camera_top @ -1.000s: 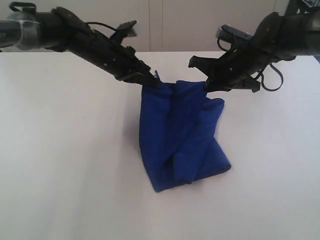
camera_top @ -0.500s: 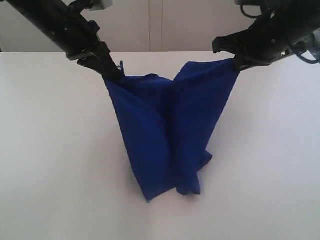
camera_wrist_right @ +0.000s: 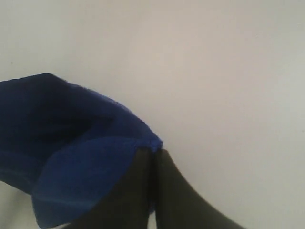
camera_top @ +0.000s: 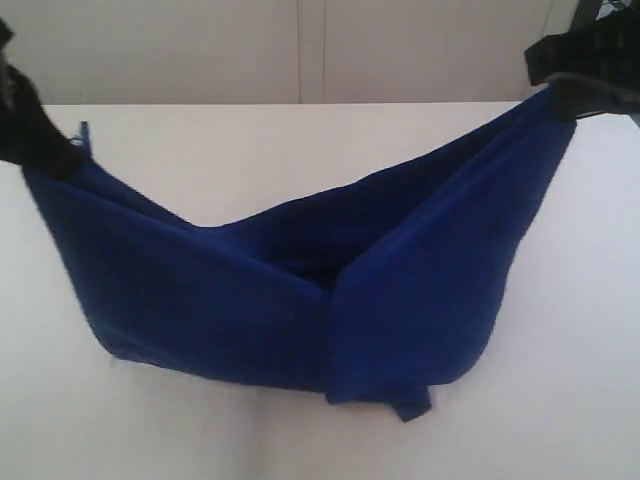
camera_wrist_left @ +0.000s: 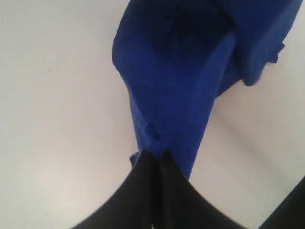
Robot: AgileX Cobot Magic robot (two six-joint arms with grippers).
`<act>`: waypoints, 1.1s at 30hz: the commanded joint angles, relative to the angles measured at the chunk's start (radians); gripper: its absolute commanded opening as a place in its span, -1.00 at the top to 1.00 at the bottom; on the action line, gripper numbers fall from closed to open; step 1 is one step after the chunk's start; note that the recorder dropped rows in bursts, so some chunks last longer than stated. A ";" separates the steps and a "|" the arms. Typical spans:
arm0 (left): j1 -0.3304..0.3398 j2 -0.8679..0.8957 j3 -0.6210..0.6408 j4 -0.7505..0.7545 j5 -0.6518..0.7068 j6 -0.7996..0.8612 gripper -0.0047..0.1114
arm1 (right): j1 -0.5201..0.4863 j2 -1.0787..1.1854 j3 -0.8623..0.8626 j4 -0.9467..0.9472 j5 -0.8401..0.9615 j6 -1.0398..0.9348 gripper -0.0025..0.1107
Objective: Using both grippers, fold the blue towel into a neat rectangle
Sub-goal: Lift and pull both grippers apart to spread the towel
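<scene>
Hanging as a wide, sagging sling over the white table [camera_top: 250,150], the blue towel [camera_top: 250,300] dips lowest toward the front edge. The left gripper [camera_wrist_left: 155,160] and the right gripper [camera_wrist_right: 153,157] each pinch one raised corner, fingers fully closed on cloth.

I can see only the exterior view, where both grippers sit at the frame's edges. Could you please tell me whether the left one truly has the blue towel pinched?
Observer: Yes. In the left wrist view, the black pincer-fingered left gripper is shut on the edge of the soft, deep blue towel, and the cloth spreads away from the tips.
Operator: Thank you. And the right side, please?
Observer: In the right wrist view, the right gripper is shut on a corner of the towel, with only bare white table beyond it.
</scene>
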 commanded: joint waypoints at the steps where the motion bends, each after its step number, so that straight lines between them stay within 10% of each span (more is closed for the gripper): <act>1: 0.003 -0.209 0.049 0.024 0.067 -0.090 0.92 | -0.009 -0.151 0.005 -0.015 0.082 -0.011 0.96; 12: 0.003 -0.289 0.055 0.260 0.040 -0.385 0.92 | -0.009 -0.225 0.005 -0.249 0.103 0.164 0.96; 33: 0.141 0.575 0.122 0.483 -0.867 -0.559 0.92 | -0.070 0.597 0.002 -0.669 -0.444 0.526 0.96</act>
